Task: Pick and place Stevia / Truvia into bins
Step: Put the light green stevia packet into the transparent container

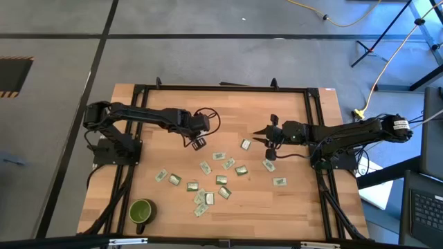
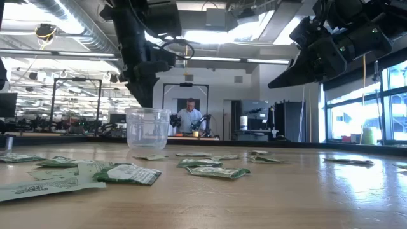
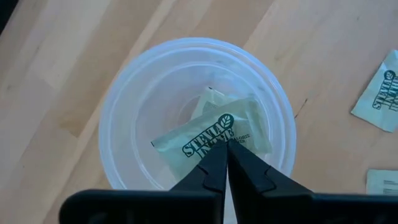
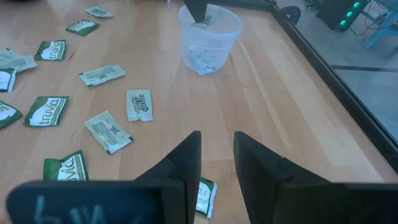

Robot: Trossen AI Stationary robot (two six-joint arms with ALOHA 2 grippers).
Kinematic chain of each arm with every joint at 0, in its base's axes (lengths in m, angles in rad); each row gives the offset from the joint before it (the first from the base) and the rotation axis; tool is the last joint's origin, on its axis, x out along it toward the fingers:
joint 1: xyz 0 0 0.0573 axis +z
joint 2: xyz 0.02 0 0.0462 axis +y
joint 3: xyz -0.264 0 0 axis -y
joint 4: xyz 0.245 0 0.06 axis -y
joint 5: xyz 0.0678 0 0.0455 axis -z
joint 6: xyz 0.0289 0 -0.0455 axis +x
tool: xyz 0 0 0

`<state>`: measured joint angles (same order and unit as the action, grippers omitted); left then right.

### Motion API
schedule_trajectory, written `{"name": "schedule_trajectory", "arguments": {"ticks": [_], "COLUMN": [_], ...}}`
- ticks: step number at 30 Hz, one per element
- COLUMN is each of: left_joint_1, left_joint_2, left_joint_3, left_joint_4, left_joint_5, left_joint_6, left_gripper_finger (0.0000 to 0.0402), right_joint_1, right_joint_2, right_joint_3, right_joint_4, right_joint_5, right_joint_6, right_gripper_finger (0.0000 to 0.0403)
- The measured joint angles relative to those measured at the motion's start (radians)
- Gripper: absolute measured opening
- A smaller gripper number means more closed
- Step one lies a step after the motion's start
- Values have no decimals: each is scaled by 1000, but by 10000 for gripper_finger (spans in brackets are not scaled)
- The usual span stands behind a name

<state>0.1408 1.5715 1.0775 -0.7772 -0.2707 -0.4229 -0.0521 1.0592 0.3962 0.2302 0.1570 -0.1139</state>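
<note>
The clear plastic cup (image 3: 124,124) stands on the wooden table, also seen in the low view (image 2: 147,129) and the right wrist view (image 4: 211,37). My left gripper (image 3: 227,149) is right above the cup's mouth, shut on a Stevia sachet (image 3: 199,140). Another sachet (image 3: 252,118) lies on the cup's bottom. In the high view my left gripper (image 1: 198,142) covers the cup. Several green and white sachets (image 1: 221,169) lie flat across the table's middle. My right gripper (image 4: 217,155) is open and empty, above the table to the cup's right (image 1: 259,136), over a sachet (image 4: 205,194). My left gripper pinches the Stevia sachet by its edge (image 3: 217,148) between its two fingertips. The fingers point down into the cup's mouth from above. The sachet hangs tilted inside the cup's rim, printed face up; whether its lower end touches the sachet beneath I cannot tell.
A green mug (image 1: 141,211) stands near the table's front left corner. A black frame (image 1: 315,124) runs along the table's edges. Sachets lie close in the low view (image 2: 127,173). A person (image 2: 189,117) shows far off in the room behind.
</note>
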Motion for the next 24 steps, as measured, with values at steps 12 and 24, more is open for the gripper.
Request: {"name": "schedule_trajectory", "arguments": {"ticks": [12, 24], "left_joint_1": [-25, -294], "left_joint_2": [-35, -46], "left_joint_3": [1, 1], "left_joint_4": [2, 132], "left_joint_5": [19, 69], "left_joint_6": [-12, 2], "left_gripper_finger": [59, 63], "right_joint_1": [0, 0], "right_joint_2": [0, 0], "right_joint_3": [0, 0], "right_joint_4": [-2, -4], "right_joint_5": [0, 0], "right_joint_6": [3, 0], "right_gripper_finger": [99, 99]}}
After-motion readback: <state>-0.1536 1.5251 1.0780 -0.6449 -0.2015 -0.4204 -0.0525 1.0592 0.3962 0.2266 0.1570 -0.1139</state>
